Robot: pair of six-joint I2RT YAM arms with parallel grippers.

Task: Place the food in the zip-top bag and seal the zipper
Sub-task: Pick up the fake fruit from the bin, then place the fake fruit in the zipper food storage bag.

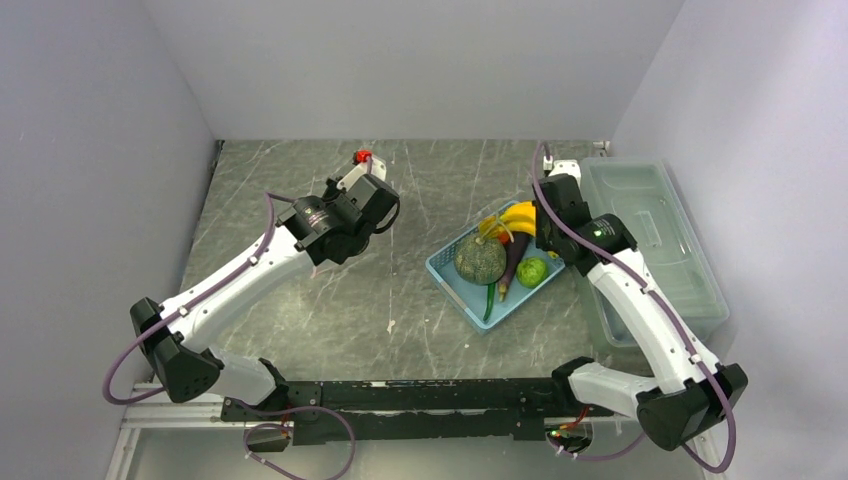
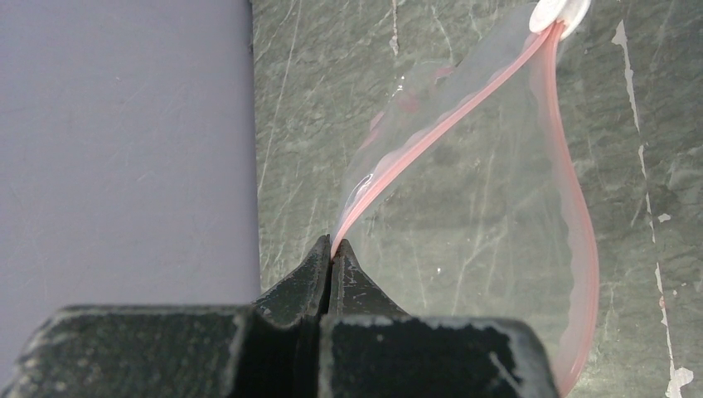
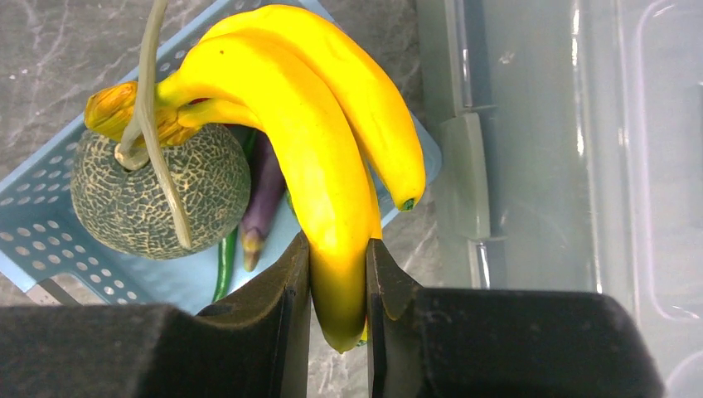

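My left gripper (image 2: 334,245) is shut on the pale-pink zipper (image 2: 431,137) at the mouth of the clear zip-top bag (image 2: 497,191). The mouth gapes open, and a white slider (image 2: 557,10) sits at its far end. In the top view the left gripper (image 1: 365,170) hovers over the back left of the table. My right gripper (image 3: 338,249) is shut on the yellow banana bunch (image 3: 307,124), both jaws pressing its lower end above the light-blue basket (image 3: 50,240). Below lie the netted melon (image 3: 157,195), purple eggplant (image 3: 265,186) and thin green pod (image 3: 222,265).
The basket (image 1: 450,275) sits right of centre and also holds a green vegetable (image 1: 531,271). A large clear lidded box (image 1: 650,230) stands along the right wall, close to the right arm. Grey walls bound the table on the left, back and right.
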